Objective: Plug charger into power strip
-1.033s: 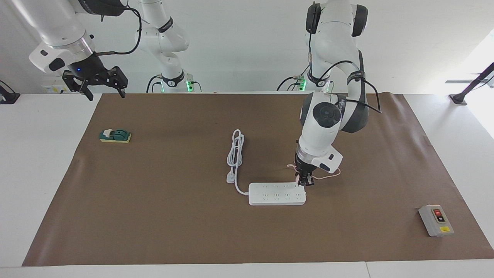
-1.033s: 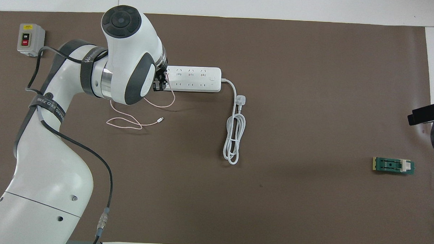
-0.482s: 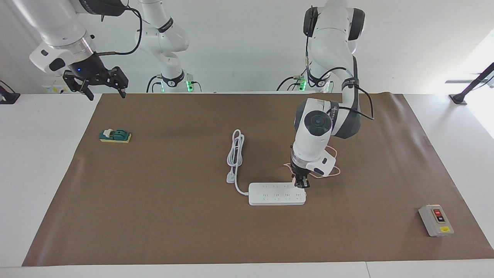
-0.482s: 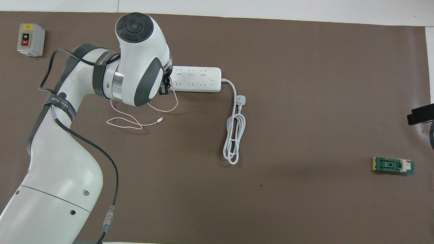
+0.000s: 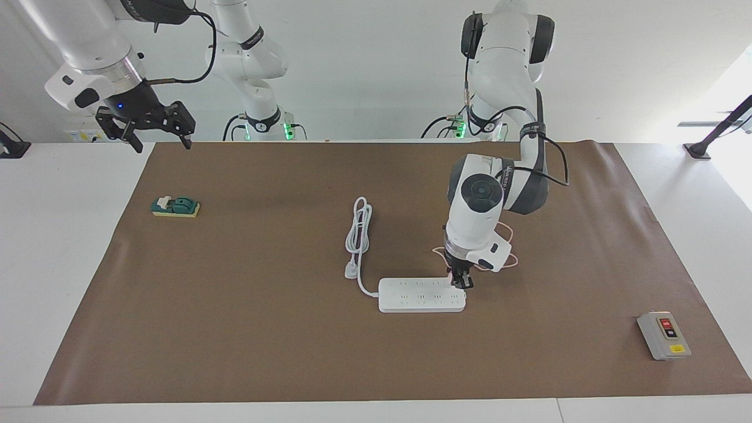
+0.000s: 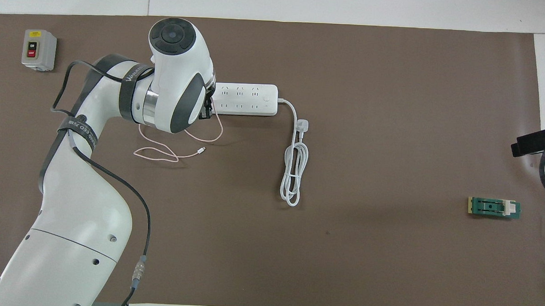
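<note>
The white power strip point(image 5: 420, 295) point(image 6: 245, 99) lies flat mid-table. My left gripper point(image 5: 461, 281) point(image 6: 207, 109) points straight down at the strip's end toward the left arm's side, shut on the charger. The charger's cube is hidden between the fingers. Its thin pink cable point(image 5: 436, 252) trails from the gripper in loops nearer the robots and ends in a small connector point(image 6: 202, 149). My right gripper point(image 5: 155, 132) hangs open and waits high over the middle of the table's edge at the right arm's end, holding nothing.
The strip's thick white cord point(image 5: 358, 232) point(image 6: 294, 172) lies coiled nearer the robots, with its white plug beside it. A grey box with red and black buttons point(image 5: 664, 335) point(image 6: 38, 49) sits toward the left arm's end. A small green block point(image 5: 175, 207) point(image 6: 494, 208) sits toward the right arm's end.
My left gripper has come down, now right at the strip's end sockets. The pink cable followed. The right arm stayed put.
</note>
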{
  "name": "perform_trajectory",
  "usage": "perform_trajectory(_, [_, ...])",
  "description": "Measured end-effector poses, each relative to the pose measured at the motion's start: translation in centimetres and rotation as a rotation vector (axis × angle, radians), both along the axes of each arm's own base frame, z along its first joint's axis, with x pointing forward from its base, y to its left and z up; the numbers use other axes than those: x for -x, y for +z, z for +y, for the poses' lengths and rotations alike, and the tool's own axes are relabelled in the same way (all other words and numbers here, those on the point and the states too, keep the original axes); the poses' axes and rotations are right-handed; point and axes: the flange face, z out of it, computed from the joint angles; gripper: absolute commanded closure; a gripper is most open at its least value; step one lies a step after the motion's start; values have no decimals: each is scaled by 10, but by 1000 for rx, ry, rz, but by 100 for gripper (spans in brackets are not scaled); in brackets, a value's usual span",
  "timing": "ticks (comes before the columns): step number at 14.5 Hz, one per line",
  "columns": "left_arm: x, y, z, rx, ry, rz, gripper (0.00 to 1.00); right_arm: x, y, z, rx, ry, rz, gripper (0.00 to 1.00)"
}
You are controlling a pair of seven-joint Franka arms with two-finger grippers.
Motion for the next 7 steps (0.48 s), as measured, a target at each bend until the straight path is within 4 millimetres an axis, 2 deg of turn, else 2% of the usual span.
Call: perform_trajectory(7, [0,0,-1,-1,19,-2,100,0,0,2,-11,1,-1,0])
